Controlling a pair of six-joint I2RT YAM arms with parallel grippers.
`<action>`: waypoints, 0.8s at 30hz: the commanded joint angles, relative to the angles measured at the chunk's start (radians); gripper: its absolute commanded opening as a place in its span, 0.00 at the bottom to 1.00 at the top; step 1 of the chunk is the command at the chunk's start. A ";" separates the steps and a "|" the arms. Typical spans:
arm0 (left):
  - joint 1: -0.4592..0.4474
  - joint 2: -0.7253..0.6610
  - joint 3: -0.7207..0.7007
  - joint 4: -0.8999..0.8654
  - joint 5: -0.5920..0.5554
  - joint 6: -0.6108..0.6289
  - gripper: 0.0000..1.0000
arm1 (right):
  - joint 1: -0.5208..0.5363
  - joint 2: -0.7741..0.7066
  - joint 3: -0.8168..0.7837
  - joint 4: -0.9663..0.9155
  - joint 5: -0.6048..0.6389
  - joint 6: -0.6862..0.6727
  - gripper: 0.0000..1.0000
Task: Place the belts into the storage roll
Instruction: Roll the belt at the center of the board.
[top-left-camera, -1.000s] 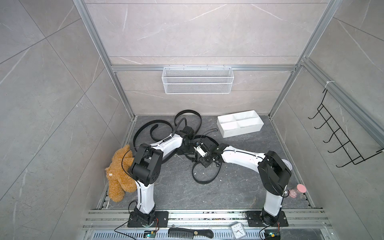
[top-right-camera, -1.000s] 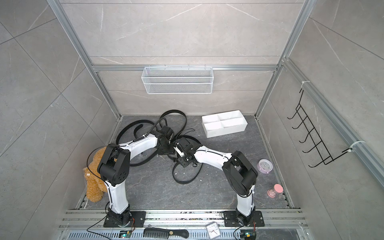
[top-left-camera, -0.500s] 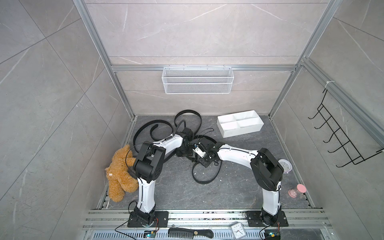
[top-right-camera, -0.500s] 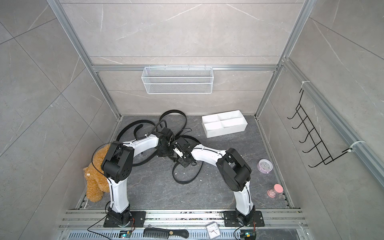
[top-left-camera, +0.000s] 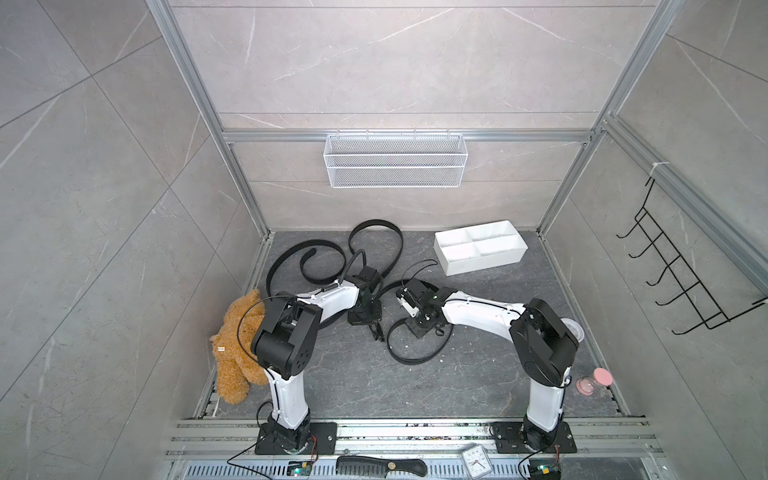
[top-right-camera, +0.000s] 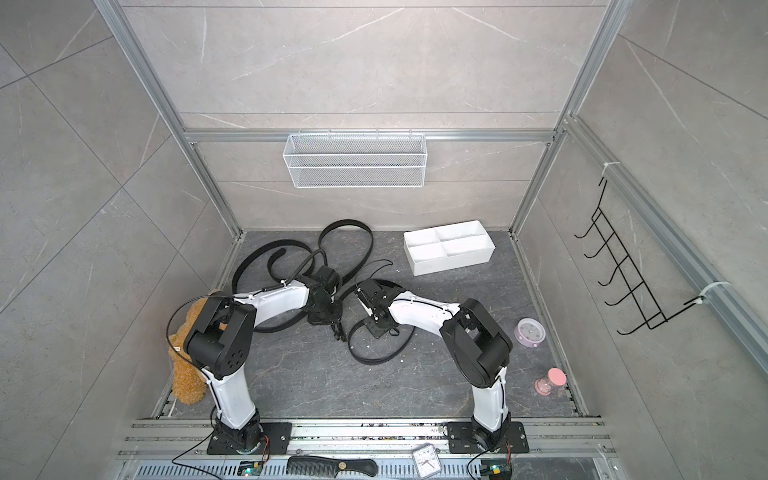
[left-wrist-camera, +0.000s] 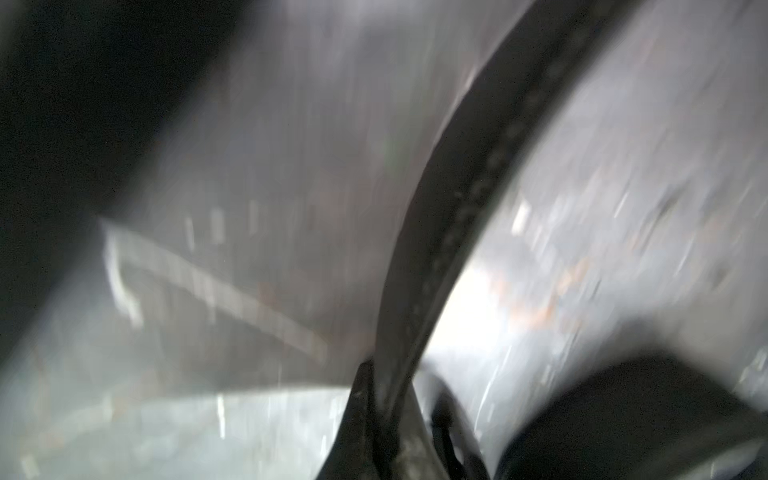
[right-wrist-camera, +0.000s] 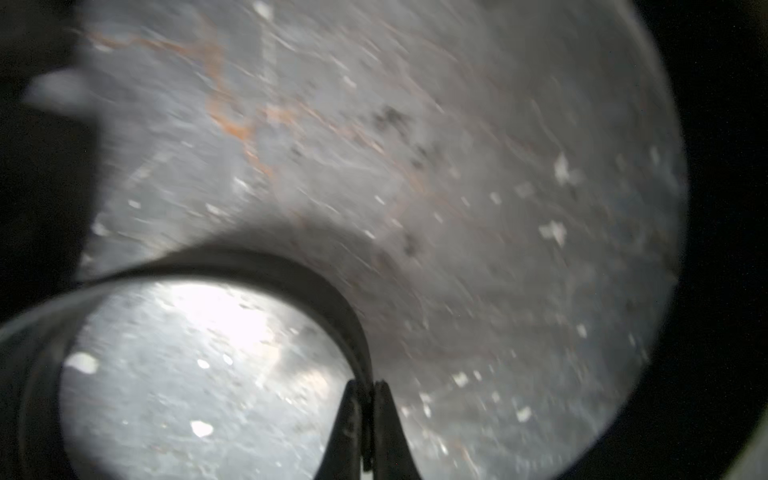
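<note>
Black belts lie curled on the dark floor in both top views: a tall loop at the back (top-left-camera: 376, 226), a curl to the left (top-left-camera: 291, 262) and a loop at front centre (top-left-camera: 415, 357). My left gripper (top-left-camera: 376, 330) is down at the left end of that front loop. In the left wrist view it (left-wrist-camera: 386, 374) is shut on a belt strap (left-wrist-camera: 457, 208). My right gripper (top-left-camera: 419, 328) stands inside the loop, shut (right-wrist-camera: 368, 386) on a curving belt (right-wrist-camera: 249, 266). The storage roll (top-left-camera: 482, 264), a white four-compartment tray, sits at the back right with nothing in it.
A teddy bear (top-left-camera: 237, 345) lies by the left arm's base. A wire basket (top-left-camera: 395, 162) hangs on the back wall and a black hook rack (top-left-camera: 681, 282) on the right wall. A round clock (top-right-camera: 530, 332) and pink hourglass (top-left-camera: 594, 380) stand at the right.
Both grippers have closed on belt straps over the last second. The right arm's elbow has shifted a little; the hands stay low over the front loop.
</note>
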 joint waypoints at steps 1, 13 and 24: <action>-0.008 -0.092 -0.072 -0.059 0.032 -0.047 0.00 | -0.012 -0.057 -0.049 -0.069 0.039 0.164 0.00; -0.062 -0.352 -0.313 -0.087 0.011 -0.262 0.00 | -0.036 -0.133 -0.124 -0.120 -0.047 0.560 0.00; -0.284 -0.332 -0.330 0.064 -0.043 -0.616 0.00 | -0.031 -0.210 -0.213 0.019 -0.020 0.851 0.00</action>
